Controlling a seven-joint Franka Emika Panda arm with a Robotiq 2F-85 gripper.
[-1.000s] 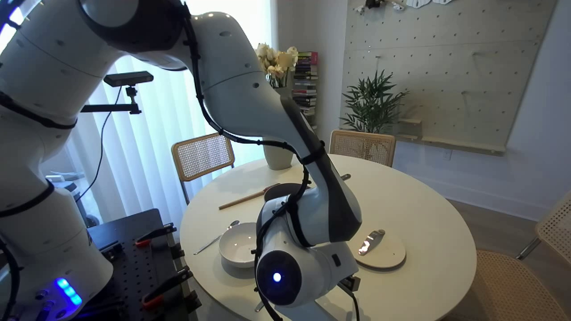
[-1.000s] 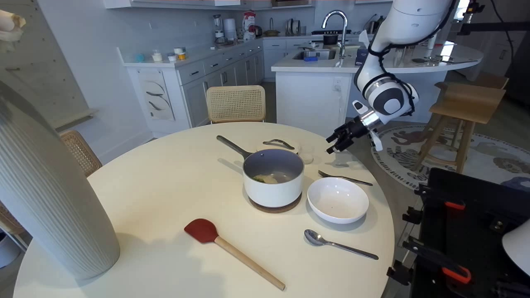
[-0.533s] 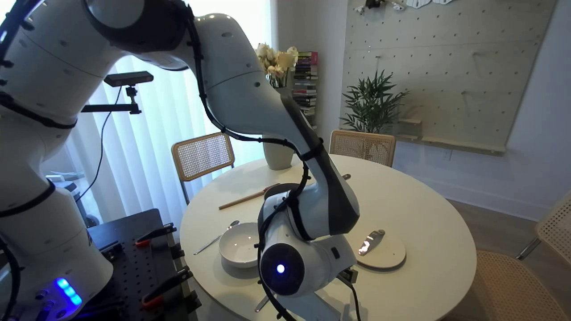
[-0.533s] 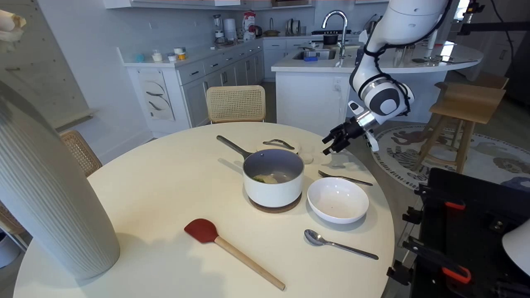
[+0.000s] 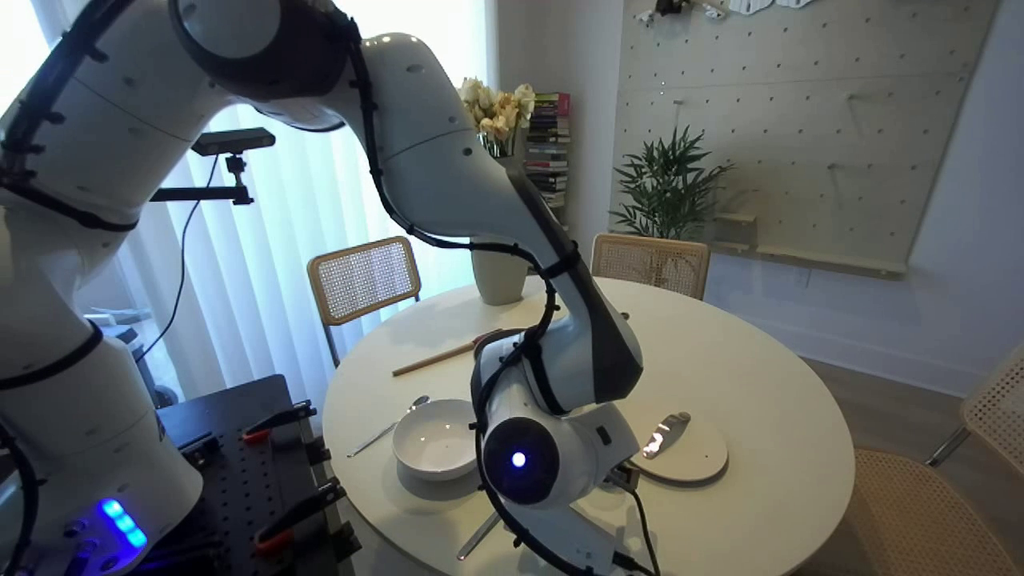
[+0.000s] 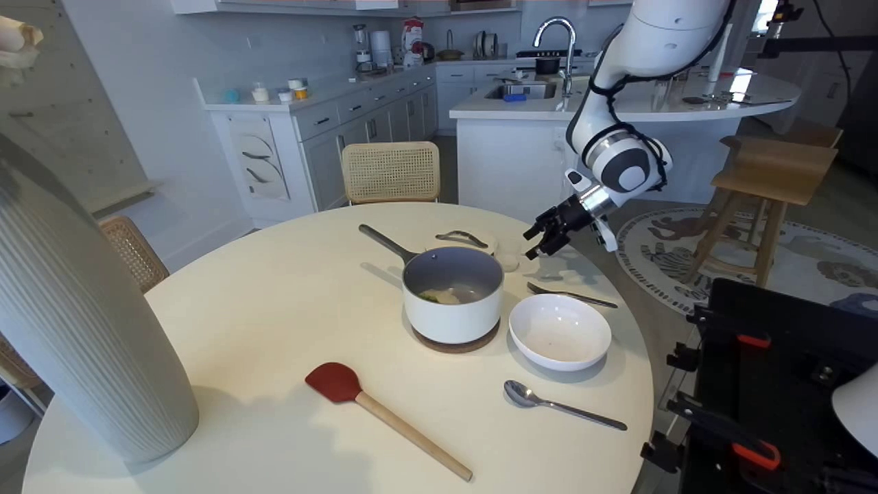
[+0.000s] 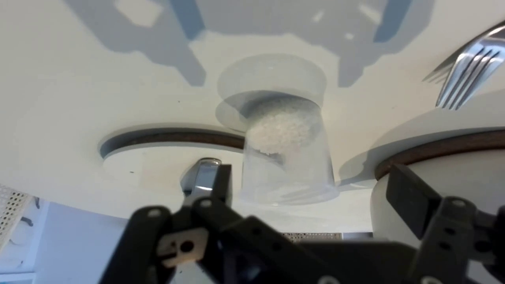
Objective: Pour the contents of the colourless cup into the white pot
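Fingers (image 7: 412, 197), wide apart and empty, moved nearer the clear cup (image 7: 292, 171) of whitish grains (image 7: 278, 132).

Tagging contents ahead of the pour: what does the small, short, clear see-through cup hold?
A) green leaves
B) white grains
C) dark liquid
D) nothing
B: in the wrist view, a small heap of white grains shows through the wall of the clear cup.

A round white bowl (image 6: 560, 322) is flanked by a silver metal fork (image 6: 576, 296) and spoon (image 6: 523, 394). A red-headed, wooden-handled spatula (image 6: 394, 422) is seen nearby
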